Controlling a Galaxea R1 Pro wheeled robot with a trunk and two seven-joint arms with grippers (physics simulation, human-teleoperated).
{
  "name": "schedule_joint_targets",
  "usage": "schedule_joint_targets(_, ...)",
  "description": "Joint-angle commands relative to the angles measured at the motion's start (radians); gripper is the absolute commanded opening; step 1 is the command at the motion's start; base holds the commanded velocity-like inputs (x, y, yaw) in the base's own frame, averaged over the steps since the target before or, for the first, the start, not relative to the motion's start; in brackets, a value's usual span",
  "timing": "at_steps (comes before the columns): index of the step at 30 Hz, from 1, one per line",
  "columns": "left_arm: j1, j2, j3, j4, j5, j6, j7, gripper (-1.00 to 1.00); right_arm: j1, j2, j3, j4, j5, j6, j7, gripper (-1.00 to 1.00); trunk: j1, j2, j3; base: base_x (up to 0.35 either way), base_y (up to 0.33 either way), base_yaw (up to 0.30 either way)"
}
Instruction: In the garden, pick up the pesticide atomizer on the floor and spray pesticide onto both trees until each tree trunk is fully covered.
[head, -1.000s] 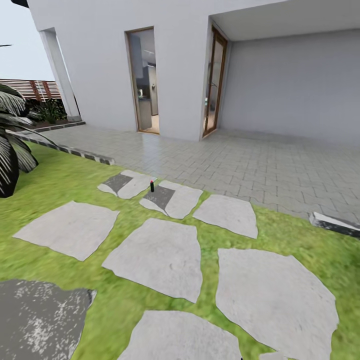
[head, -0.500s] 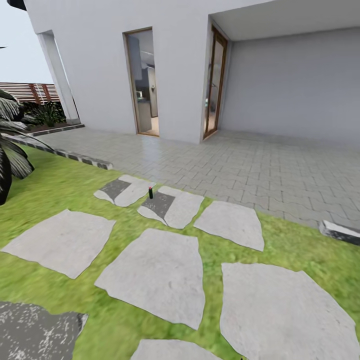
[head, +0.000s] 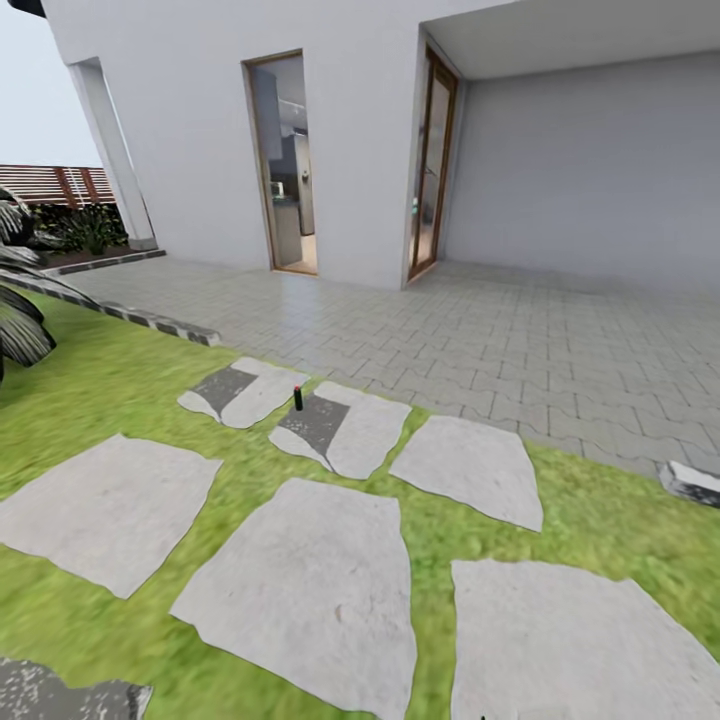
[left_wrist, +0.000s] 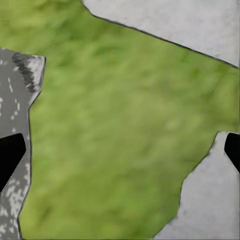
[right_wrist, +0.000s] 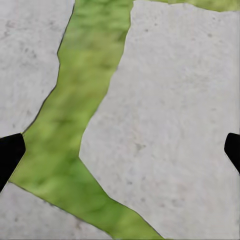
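The pesticide atomizer (head: 298, 397), a small dark upright bottle with a red top, stands on the ground at the near edge of the grey brick patio (head: 520, 340), in the gap between two pale stepping slabs; it is far ahead of both hands and well apart from them. At the left edge of the head view the striped fronds of a broad-leaved bush (head: 20, 320) reach over the lawn (head: 90, 390), with a brown slat fence (head: 55, 184) behind them. Further right stands the white house (head: 190, 130) with an open doorway (head: 283, 165) and a wood-framed door (head: 432, 160) beside a covered recess.

The left hand (left_wrist: 120, 152) hangs over grass, its fingers spread wide with nothing between them: one black fingertip (left_wrist: 9, 155) lies over a dark speckled slab (left_wrist: 15, 100), the other over a pale slab (left_wrist: 210, 200). The right hand (right_wrist: 120, 152) is likewise spread and empty, its fingertips (right_wrist: 9, 152) at either edge above light paving slabs (right_wrist: 170, 125) split by a strip of grass (right_wrist: 85, 100)
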Motion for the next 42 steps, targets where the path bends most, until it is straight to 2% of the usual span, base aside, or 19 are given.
schedule_joint_targets(1,-0.001,0.000,0.003,0.001,0.001,-0.003,0.000,1.00,-0.001,0.000,0.000,0.001,0.006,-0.003,0.000,1.00,0.000,0.000,-0.001,0.339,0.000,0.000)
schedule_joint_targets(42,-0.001,0.000,0.003,0.000,0.001,-0.003,0.000,1.00,-0.001,0.000,-0.001,0.001,0.005,-0.003,0.000,1.00,0.000,0.000,-0.001,0.339,0.000,0.000)
